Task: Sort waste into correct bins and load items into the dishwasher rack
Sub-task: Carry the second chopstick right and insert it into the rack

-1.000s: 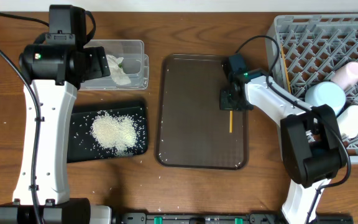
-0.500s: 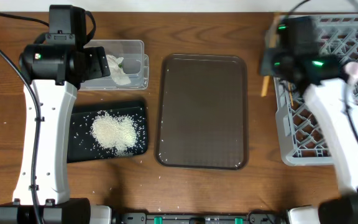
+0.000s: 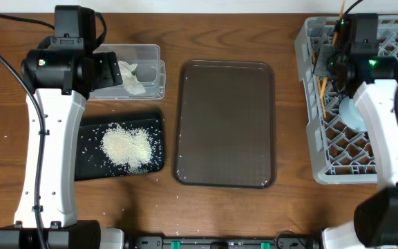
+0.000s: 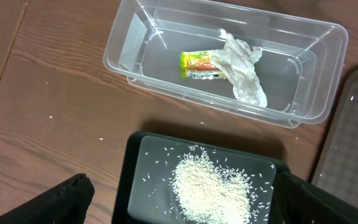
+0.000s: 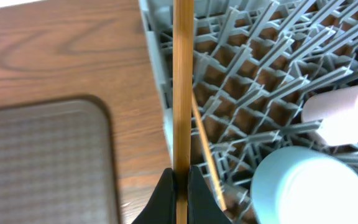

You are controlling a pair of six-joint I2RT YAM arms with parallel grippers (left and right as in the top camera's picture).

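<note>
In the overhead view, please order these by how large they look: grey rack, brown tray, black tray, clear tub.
1. grey rack, though cut off by the frame.
2. brown tray.
3. black tray and clear tub: similar, both partly hidden by the left arm, so unranked.

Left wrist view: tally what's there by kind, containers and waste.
Clear tub: 1
Black tray: 1
Brown serving tray, edge only: 1
White napkin: 1
Yellow-green wrapper: 1
Rice heap: 1
Total: 6
</note>
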